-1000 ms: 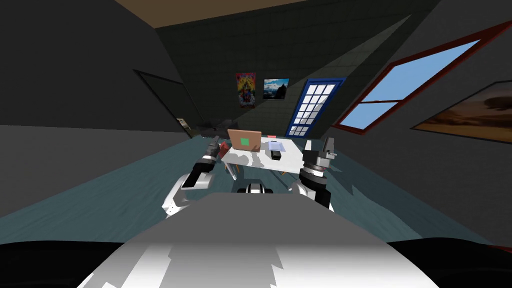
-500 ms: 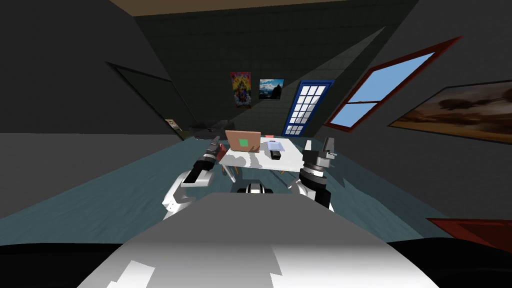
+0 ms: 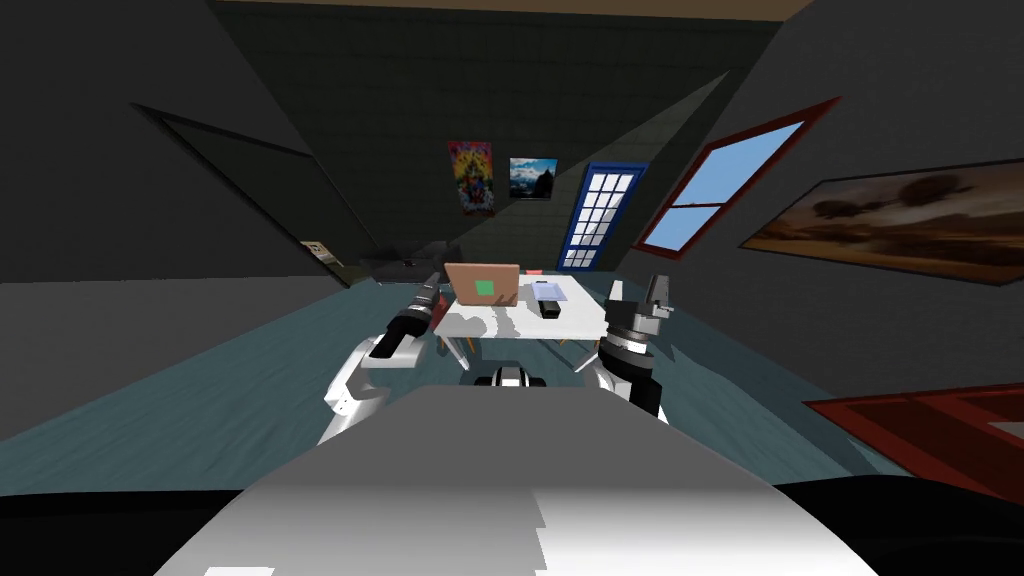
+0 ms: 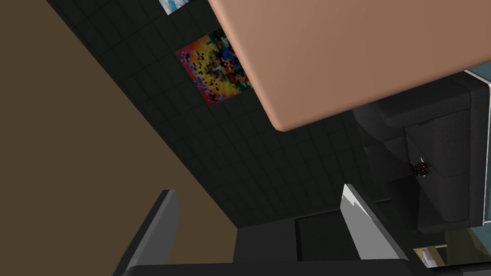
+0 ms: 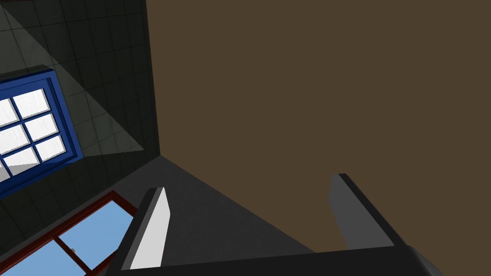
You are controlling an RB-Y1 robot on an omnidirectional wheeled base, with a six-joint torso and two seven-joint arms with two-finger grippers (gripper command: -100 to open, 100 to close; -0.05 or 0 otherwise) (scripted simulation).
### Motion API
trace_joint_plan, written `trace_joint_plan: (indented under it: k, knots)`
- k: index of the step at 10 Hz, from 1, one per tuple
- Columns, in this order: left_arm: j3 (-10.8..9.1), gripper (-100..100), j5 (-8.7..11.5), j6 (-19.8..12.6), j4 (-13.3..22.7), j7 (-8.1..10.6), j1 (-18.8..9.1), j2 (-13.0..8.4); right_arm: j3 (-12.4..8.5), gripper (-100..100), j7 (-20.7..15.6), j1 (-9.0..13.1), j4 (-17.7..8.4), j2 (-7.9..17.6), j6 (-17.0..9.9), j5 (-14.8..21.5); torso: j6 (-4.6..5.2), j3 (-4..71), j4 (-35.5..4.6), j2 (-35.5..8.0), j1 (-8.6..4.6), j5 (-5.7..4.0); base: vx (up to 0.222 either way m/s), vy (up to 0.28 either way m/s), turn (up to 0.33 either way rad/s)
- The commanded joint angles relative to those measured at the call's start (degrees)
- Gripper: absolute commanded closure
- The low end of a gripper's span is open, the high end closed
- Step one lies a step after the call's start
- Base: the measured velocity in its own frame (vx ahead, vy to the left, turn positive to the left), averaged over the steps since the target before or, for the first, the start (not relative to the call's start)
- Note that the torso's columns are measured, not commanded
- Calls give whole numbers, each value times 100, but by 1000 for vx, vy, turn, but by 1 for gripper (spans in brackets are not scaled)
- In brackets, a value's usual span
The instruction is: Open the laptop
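A laptop (image 3: 483,284) with a salmon-brown lid and a green square on it stands on the white table (image 3: 580,318), lid upright with its back to me. My left gripper (image 3: 431,283) hovers at the table's left end, just left of the lid. In the left wrist view the lid's rounded corner (image 4: 355,52) lies a little beyond the gripper (image 4: 261,211), whose fingers are open and hold nothing. My right gripper (image 3: 637,290) is raised by the table's right end, and its wrist view shows it open (image 5: 249,206) and holding nothing.
A small black object (image 3: 549,309) and a pale blue sheet (image 3: 551,291) lie on the table right of the laptop. A dark sofa (image 3: 400,262) sits behind at the left. A blue paned door (image 3: 598,215) is beyond. A red object (image 3: 930,430) lies low right.
My view has turned: wall posters, door and window slid left, and the red object grew into the lower right. The laptop and both arms keep their places relative to me.
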State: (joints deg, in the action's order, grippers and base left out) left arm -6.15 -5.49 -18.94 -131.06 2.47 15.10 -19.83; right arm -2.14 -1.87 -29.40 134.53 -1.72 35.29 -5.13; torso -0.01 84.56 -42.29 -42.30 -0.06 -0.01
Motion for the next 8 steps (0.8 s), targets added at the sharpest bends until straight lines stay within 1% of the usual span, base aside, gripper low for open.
trace_joint_plan:
  k: [1,2,3,4,6,7,8]
  knots:
    - [-20,-100,-59,-451,40,116,-174,-209,0,0,0,1,0,0,0,0,3,-1,-1,-2,2,0,11,80,-259]
    - [-20,-100,-59,-529,40,116,-174,-209,0,0,0,1,0,0,0,0,2,0,0,0,11,3,16,69,-73]
    - [-28,-100,-87,-725,53,167,-246,-306,0,0,0,0,0,0,0,0,-3,1,1,3,9,3,29,72,-119]
    - [-28,-100,-87,-753,53,167,-246,-306,0,0,0,0,0,0,0,0,2,4,2,7,8,2,21,55,-80]
    - [-43,-100,-139,-1117,76,262,-382,-498,0,0,0,0,0,0,0,0,3,0,0,-1,1,-1,13,64,-183]
    - [-43,-100,-139,-1171,76,262,-382,-498,0,0,0,0,0,0,0,0,2,0,0,1,11,2,11,59,-73]
    - [-50,-100,-163,-1363,85,306,-445,-591,0,0,0,0,0,0,0,0,-2,0,0,0,6,2,6,51,-111]
